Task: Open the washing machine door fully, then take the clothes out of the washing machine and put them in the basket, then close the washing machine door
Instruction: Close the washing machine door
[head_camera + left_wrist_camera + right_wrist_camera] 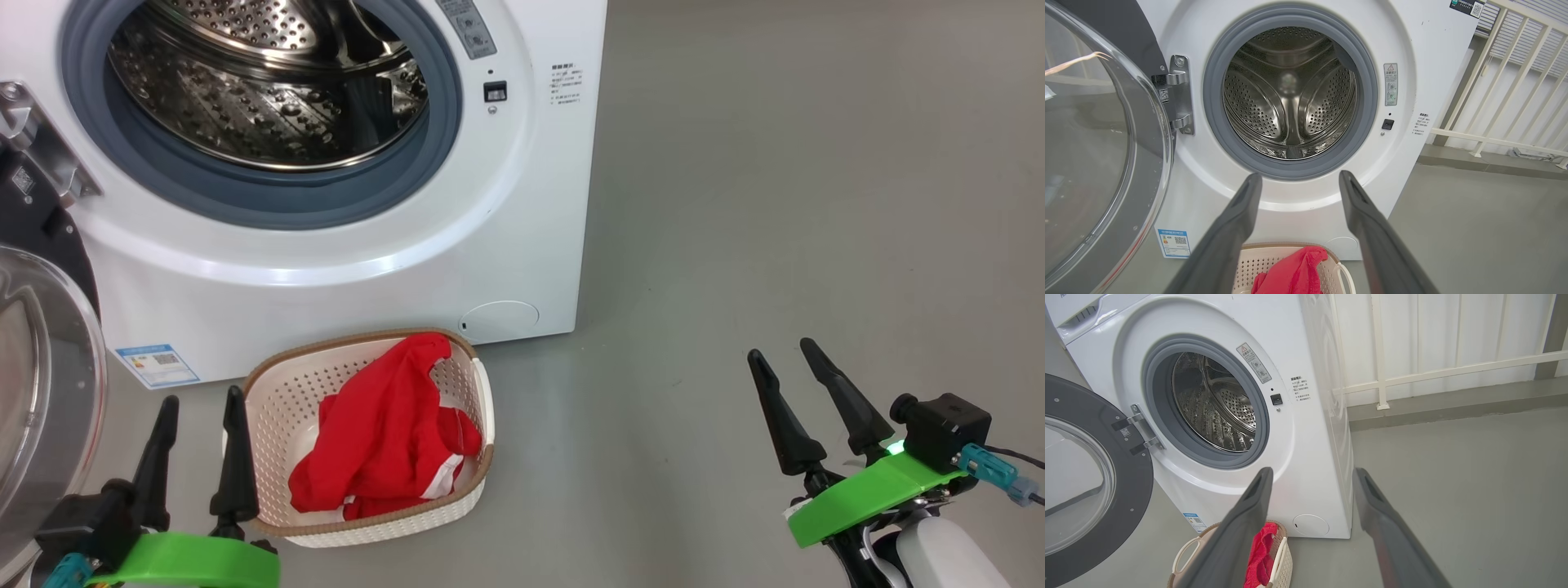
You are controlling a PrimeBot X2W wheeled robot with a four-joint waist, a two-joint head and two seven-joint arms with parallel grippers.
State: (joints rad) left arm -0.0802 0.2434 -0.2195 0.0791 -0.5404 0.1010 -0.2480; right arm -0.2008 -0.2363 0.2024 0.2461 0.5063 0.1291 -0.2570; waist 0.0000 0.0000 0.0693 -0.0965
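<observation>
Bright, even, soft light leaves only faint shadows on the grey floor (775, 204). Glare streaks the white front of the washing machine (326, 269), the steel drum (1290, 94) and the glass of the door (1086, 143). The wrist views bend the railing (1506, 81) near the edges, and the fingers (1229, 245) nearest the lens look soft.

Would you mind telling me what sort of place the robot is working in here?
Probably a laundry corner, perhaps on a balcony or in a utility area. A white front-loading washing machine stands on a bare grey floor, a basket holding red clothes sits before it, and a pale railing runs alongside.
</observation>
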